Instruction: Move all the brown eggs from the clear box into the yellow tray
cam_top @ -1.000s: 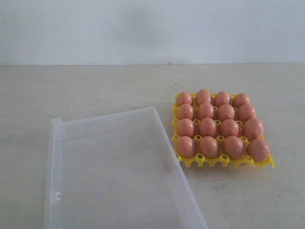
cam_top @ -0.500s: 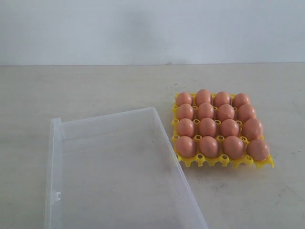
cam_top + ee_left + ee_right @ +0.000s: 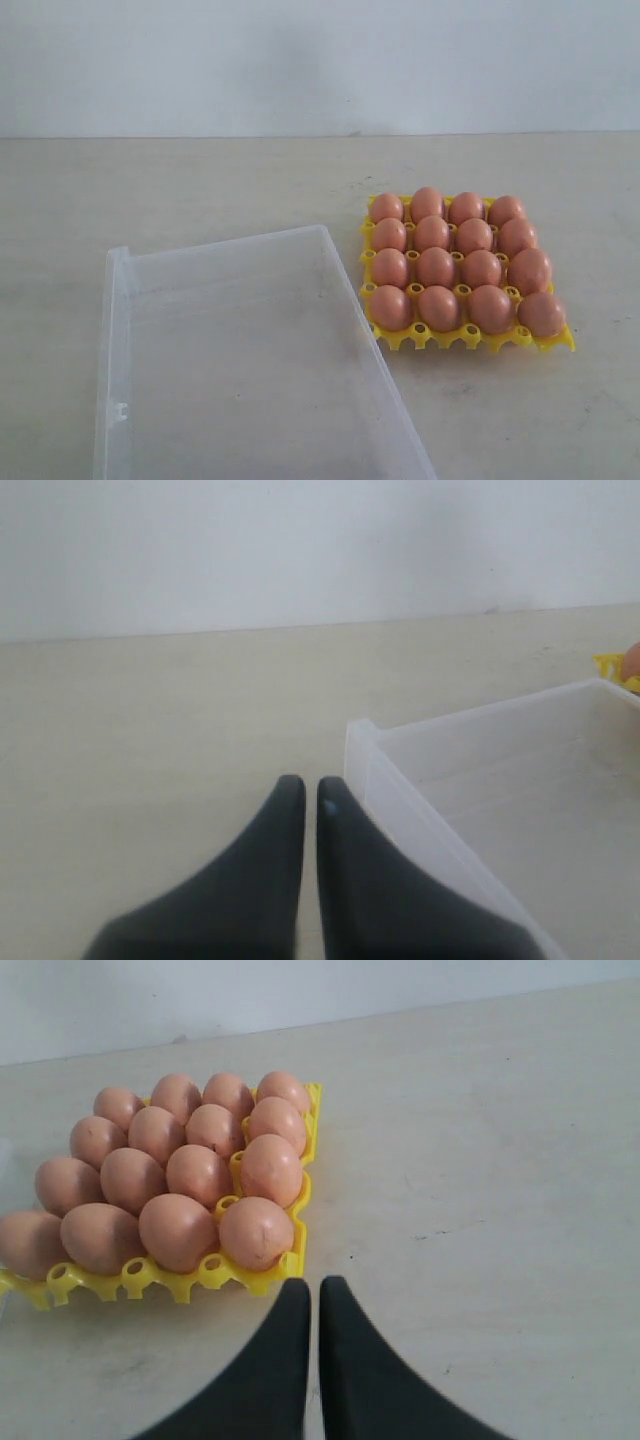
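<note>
- The brown eggs sit in the yellow tray, one to a cup, in four rows of four that fill the grid.
- In the exterior view the tray lies on the right side of the tabletop, its front edge of open yellow loops bare.
- The clear box lies to the left of the tray, nearer the camera. Its far right corner is just beside the tray's left edge; whether the two touch cannot be told.
- A small latch tab shows on the box's left wall.
- The left claw is narrow, its two dark fingers drawn together with only a thin slit between them. It is well above the tabletop, just beside a corner of the box, gripping nothing.
- The right claw is likewise pressed together with nothing in it, near the tray's edge and apart from the eggs.
- Neither claw shows in the exterior view.
</note>
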Controlling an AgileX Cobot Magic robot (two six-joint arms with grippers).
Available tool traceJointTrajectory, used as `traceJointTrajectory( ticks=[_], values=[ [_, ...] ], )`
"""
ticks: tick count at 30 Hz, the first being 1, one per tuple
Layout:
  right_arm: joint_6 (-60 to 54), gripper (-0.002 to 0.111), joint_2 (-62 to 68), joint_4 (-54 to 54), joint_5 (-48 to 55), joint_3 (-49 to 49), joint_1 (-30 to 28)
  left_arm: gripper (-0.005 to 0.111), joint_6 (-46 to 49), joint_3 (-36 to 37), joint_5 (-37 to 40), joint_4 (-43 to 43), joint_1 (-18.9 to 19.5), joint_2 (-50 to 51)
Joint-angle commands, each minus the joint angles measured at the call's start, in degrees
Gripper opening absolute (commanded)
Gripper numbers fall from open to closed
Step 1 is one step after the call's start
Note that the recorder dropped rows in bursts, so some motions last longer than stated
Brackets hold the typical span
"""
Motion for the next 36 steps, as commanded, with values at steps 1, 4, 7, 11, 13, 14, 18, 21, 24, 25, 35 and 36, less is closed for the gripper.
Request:
traceJointTrajectory(
  ticks=[1, 4, 7, 11, 13, 14, 18, 21, 24, 25, 35, 36],
  values=[
    [0.5, 0.0, -0.2, -0.3, 0.0, 0.2, -0.2, 0.004, 0.0, 0.2, -0.1, 0.1, -0.5, -0.1],
    [0.5, 0.0, -0.2, -0.4, 0.0, 0.2, -0.2, 0.004, 0.0, 0.2, -0.1, 0.1, -0.5, -0.1],
    [0.5, 0.0, -0.2, 0.1, -0.1, 0.2, -0.2, 0.004, 0.0, 0.2, -0.1, 0.1, -0.5, -0.1],
    [0.5, 0.0, -0.2, 0.1, -0.1, 0.2, -0.2, 0.004, 0.0, 0.2, -0.1, 0.1, -0.5, -0.1],
    [0.5, 0.0, -0.2, 0.1, -0.1, 0.2, -0.2, 0.004, 0.0, 0.2, -0.1, 0.1, -0.5, -0.1],
    [0.5, 0.0, -0.2, 0.1, -0.1, 0.2, -0.2, 0.004, 0.0, 0.2, -0.1, 0.1, -0.5, -0.1],
    [0.5, 0.0, -0.2, 0.1, -0.1, 0.2, -0.2, 0.004, 0.0, 0.2, -0.1, 0.1, -0.5, -0.1],
    [0.5, 0.0, -0.2, 0.1, -0.1, 0.2, -0.2, 0.004, 0.0, 0.2, -0.2, 0.1, -0.5, -0.1],
    [0.5, 0.0, -0.2, 0.1, -0.1, 0.2, -0.2, 0.004, 0.0, 0.2, -0.1, 0.1, 4.9, -0.1],
    [0.5, 0.0, -0.2, 0.1, -0.1, 0.2, -0.2, 0.004, 0.0, 0.2, 0.8, 0.2, 10.8, -0.1],
    [0.5, 0.0, -0.2, 0.1, -0.1, 0.2, -0.2, 0.004, -0.2, 0.2, 4.3, 0.3, 8.7, -0.1],
    [0.5, 0.0, -0.2, 0.1, -0.1, 0.2, -0.2, 0.004, -0.2, 0.2, 4.1, 0.3, 8.7, -0.1]
  ],
)
